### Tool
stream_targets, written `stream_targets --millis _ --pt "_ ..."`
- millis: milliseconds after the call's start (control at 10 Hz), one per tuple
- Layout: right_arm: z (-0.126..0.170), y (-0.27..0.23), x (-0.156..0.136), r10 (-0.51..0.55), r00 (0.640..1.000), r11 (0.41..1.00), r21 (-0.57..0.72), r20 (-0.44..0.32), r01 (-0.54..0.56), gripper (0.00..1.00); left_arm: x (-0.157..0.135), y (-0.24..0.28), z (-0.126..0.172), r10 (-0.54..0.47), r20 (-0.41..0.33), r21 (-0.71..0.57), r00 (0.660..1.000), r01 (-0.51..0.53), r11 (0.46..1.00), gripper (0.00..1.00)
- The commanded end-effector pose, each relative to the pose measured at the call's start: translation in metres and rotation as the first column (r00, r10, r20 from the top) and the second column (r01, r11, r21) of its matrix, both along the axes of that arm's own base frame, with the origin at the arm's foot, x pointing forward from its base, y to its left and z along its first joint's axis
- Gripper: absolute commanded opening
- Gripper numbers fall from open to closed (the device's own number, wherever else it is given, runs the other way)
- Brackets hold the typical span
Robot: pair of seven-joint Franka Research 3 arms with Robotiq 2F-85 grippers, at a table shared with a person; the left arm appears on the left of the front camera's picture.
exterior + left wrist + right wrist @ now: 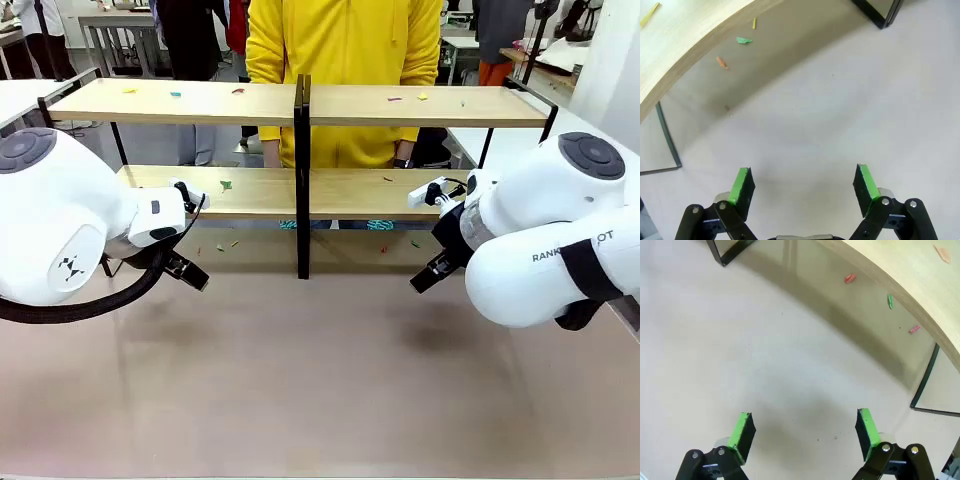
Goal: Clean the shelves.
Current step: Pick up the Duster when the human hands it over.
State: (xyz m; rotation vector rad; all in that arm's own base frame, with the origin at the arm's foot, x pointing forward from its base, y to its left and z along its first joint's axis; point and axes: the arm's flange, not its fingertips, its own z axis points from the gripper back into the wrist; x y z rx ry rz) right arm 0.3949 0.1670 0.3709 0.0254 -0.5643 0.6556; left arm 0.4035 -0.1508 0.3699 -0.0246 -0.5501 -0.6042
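Observation:
The shelves (pixel 300 102) are two matching two-tier racks of light wood on thin black frames, standing side by side across the far half of the table. Small coloured scraps (pixel 226 185) lie on both tiers and on the tabletop beneath them. My left gripper (pixel 805 185) hovers open over bare tabletop in front of the left rack, nothing between its green pads. The lower board's edge (pixel 685 55) curves past above it, with scraps (pixel 744 40) under it. My right gripper (pixel 805 427) is likewise open over the table before the right rack, near more scraps (pixel 850 278).
A person in a yellow top (pixel 345 60) stands behind the shelves at the far side. The beige tabletop (pixel 320 380) stretches wide and bare toward me. Black frame legs (pixel 303 200) meet at the middle between the racks.

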Motion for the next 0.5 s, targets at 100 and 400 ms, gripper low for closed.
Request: stream_targets --millis 100,400 --pt "0.0 0.0 0.0 0.0 1.0 1.0 0.0 0.0 0.0 1.0 0.0 0.0 0.0001 0.0 0.0 0.0 1.0 0.0 1.0 1.0" --pt "0.0 0.0 0.0 0.0 1.0 1.0 0.0 0.0 0.0 1.0 0.0 0.0 0.0001 0.0 0.0 0.0 1.0 0.0 1.0 1.0"
